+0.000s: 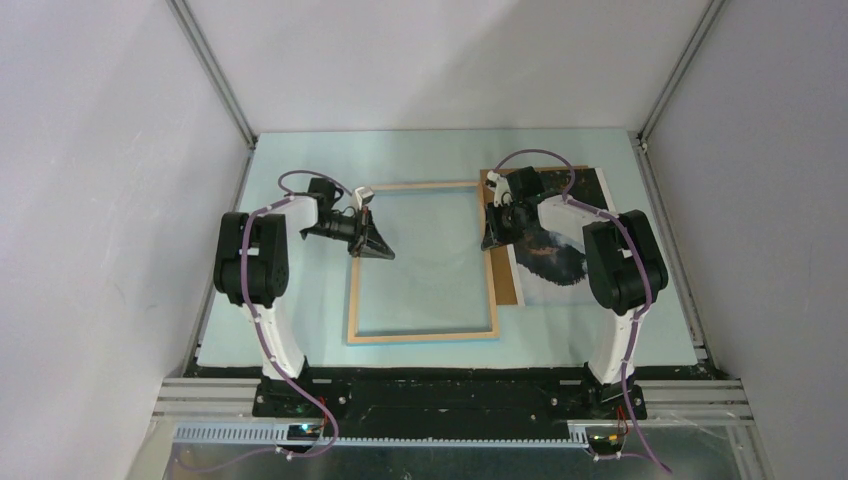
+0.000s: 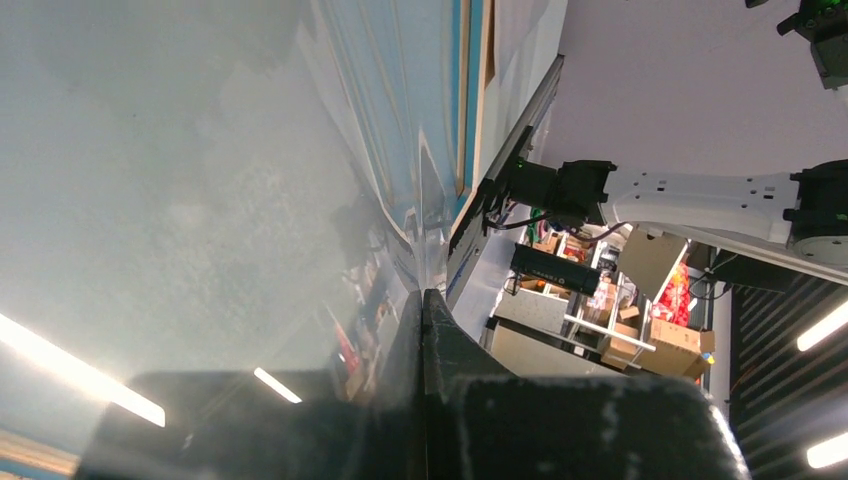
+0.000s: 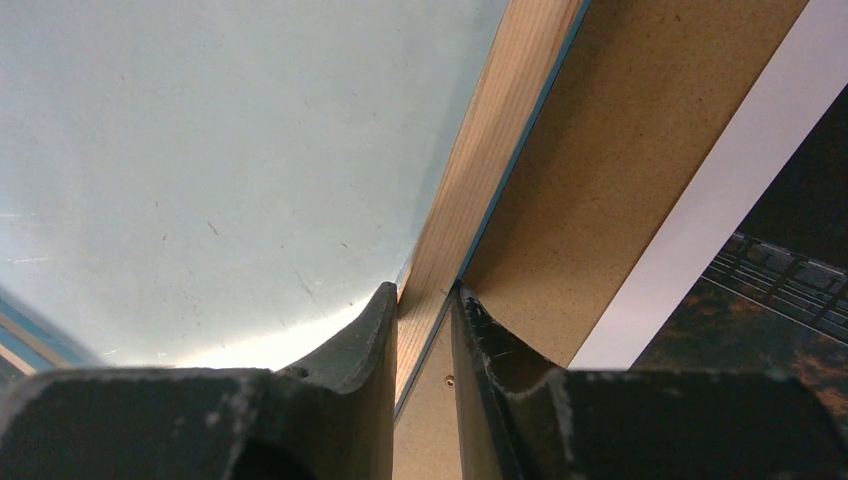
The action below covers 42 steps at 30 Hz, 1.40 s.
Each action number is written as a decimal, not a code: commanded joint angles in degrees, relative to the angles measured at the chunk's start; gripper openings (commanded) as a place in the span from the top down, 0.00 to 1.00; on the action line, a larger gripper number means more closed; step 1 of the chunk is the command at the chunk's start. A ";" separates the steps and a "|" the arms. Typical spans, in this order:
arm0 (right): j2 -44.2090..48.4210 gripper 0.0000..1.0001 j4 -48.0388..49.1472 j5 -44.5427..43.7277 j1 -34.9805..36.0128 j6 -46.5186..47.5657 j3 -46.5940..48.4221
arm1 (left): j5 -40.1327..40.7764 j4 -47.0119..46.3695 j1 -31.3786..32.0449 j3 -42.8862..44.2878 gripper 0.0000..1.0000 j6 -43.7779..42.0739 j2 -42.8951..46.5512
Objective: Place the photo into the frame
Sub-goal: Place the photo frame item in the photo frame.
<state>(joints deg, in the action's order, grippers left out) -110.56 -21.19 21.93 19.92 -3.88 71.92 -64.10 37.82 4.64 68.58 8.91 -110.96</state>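
The frame (image 1: 420, 262) lies flat in the middle of the mat, pale wood face up, with a glossy pane inside it. The photo (image 1: 560, 265), dark mountains with a white border, lies to the frame's right, partly under the right arm. My right gripper (image 1: 490, 240) straddles the frame's right rail (image 3: 500, 110), its fingers (image 3: 425, 290) closed against both sides of the wood. My left gripper (image 1: 380, 252) is held just inside the left rail, tilted above the pane. Its fingers (image 2: 425, 295) are pressed together with a thin clear sheet between them.
A plain brown backing board (image 1: 505, 285) lies under the photo's left edge, hard against the frame's right rail (image 3: 620, 150). The white-walled enclosure and its metal posts (image 1: 215, 70) border the pale blue mat (image 1: 300, 330). The right arm (image 2: 700, 200) shows across the left wrist view.
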 commanded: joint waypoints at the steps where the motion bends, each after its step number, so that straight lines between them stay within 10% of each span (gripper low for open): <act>1: 0.34 0.76 0.57 2.06 0.69 0.86 1.01 | -1.26 2.29 2.91 0.75 0.99 -2.22 0.06; 42: 0.52 0.75 0.45 1.01 1.37 1.47 0.94 | 11.56 2.23 3.69 -2.19 0.46 -2.06 -0.83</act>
<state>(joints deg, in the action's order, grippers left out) -110.56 -21.21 21.82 19.97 -3.97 71.92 -53.04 38.13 5.89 67.18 8.45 -111.46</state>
